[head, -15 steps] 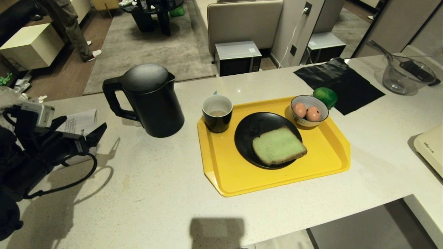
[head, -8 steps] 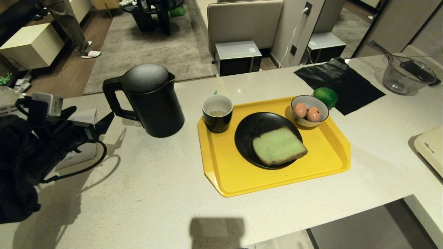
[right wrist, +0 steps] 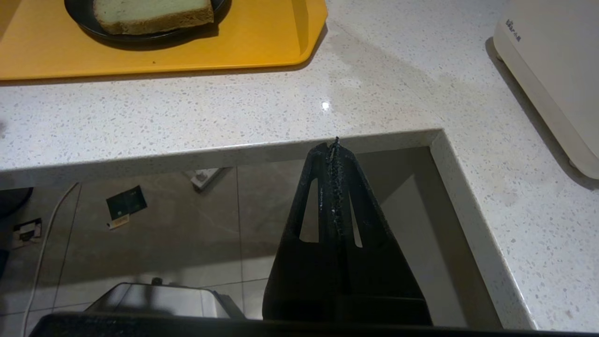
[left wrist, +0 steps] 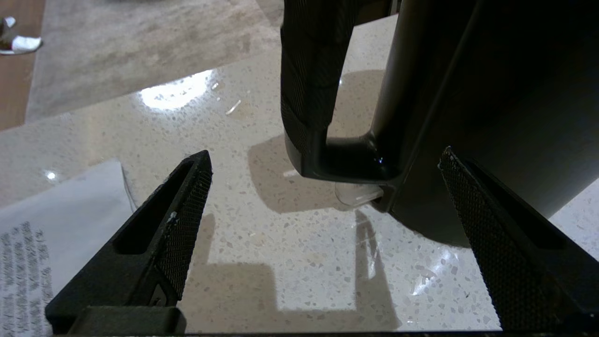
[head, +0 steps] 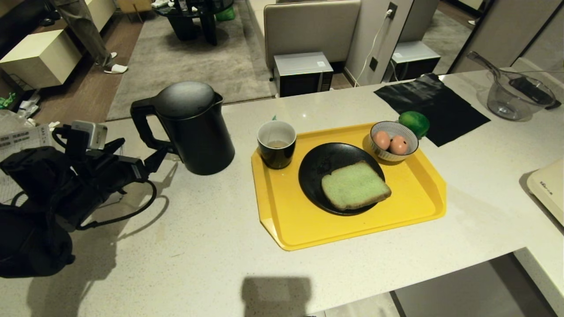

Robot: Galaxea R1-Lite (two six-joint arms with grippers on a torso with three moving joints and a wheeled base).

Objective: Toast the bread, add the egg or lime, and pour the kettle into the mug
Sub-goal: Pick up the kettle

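a pale speckled counter (head: pixel 198 246) carries a black kettle (head: pixel 194 127) beside a yellow tray (head: pixel 286 220). the left gripper (head: pixel 141 154) hangs spread wide, empty, its fingers (left wrist: pixel 178 224) either side of the kettle's handle (left wrist: pixel 309 84) without touching it. the right gripper (right wrist: pixel 334 150) sits pressed together, empty, below the counter edge. on the tray: mug (head: pixel 276 143), bread (head: pixel 354 185) on a black plate (head: pixel 321 167); the lime (head: pixel 414 122) lies just past it
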